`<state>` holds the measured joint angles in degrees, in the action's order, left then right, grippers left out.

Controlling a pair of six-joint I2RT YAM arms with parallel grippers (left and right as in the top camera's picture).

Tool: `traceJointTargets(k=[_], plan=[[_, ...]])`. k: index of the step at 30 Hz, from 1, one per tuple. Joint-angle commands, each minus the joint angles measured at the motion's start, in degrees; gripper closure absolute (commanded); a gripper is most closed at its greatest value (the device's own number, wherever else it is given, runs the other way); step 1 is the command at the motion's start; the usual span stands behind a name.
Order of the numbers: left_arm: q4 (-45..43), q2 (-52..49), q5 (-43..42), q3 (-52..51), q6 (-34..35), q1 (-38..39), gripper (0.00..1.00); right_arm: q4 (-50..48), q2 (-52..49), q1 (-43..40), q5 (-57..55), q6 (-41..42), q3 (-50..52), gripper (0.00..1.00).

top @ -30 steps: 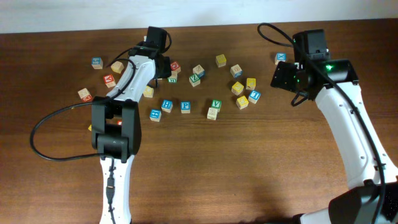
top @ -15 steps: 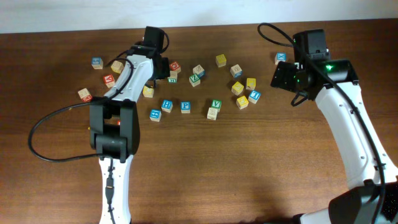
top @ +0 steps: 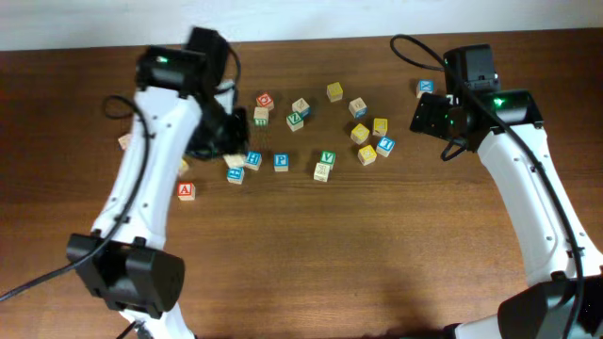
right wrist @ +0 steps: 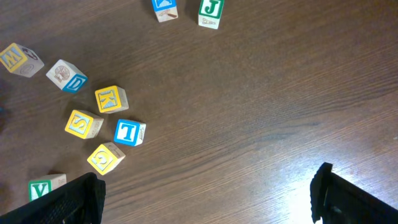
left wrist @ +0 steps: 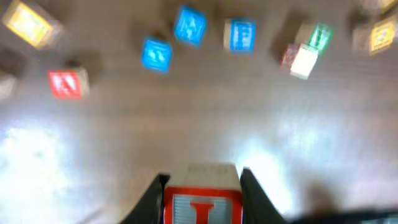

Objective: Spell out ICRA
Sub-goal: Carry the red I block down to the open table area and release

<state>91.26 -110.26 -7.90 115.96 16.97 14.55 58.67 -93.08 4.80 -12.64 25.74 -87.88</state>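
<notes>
My left gripper (left wrist: pixel 202 186) is shut on the red-edged "I" cube (left wrist: pixel 202 202) and holds it above the table. In the overhead view it (top: pixel 229 155) hangs beside the blue cubes left of centre. The red-edged "A" cube (top: pixel 186 190) lies alone, front-left of it, and also shows in the left wrist view (left wrist: pixel 65 84). A yellow-edged cube whose letter looks like a "C" (right wrist: pixel 106 157) lies in the middle cluster (top: pixel 367 154). I cannot pick out the green-edged "R". My right gripper (right wrist: pixel 208 199) is wide open and empty at the back right (top: pixel 429 115).
Several other lettered cubes are scattered across the back middle: blue ones (top: pixel 281 162) in a row, a green "V" (right wrist: pixel 40 186), a blue "T" (right wrist: pixel 129 132), a yellow "K" (right wrist: pixel 111 99). A green "J" (right wrist: pixel 210 12) lies near the right arm.
The left arm has swung up from the back cluster and come toward the front with the "I" cube in its jaws. The "A" cube now lies uncovered. The right arm has not moved.
</notes>
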Motion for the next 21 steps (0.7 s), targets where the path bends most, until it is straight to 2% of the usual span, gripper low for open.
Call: traceJointTargets(k=[1,3,4,8,13,21], plan=[[-2.1,0.0,-1.7,-7.1,0.8,5.9,0.89,0.0,-0.3,0.0,-0.9,0.3,-0.8,0.02],[-7.4,0.0,-1.7,-16.0,3.6,10.7,0.88,0.0,-0.3,0.0,-0.9,0.3,-0.8,0.02],[-14.3,0.0,-1.6,-23.8,6.1,14.1,0.86,0.0,-0.3,0.0,-0.9,0.3,-0.8,0.02],[-24.3,0.0,3.2,-35.2,13.7,17.2,0.87,0.0,-0.3,0.0,-0.9,0.3,-0.8,0.02],[-29.3,0.0,4.5,-39.5,13.7,17.3,0.85,0.0,-0.3,0.0,-0.9,0.3,-0.8,0.02],[-30.0,0.0,4.7,-40.0,13.7,17.3,0.83,0.0,-0.3,0.0,-0.9,0.3,-0.8,0.02]])
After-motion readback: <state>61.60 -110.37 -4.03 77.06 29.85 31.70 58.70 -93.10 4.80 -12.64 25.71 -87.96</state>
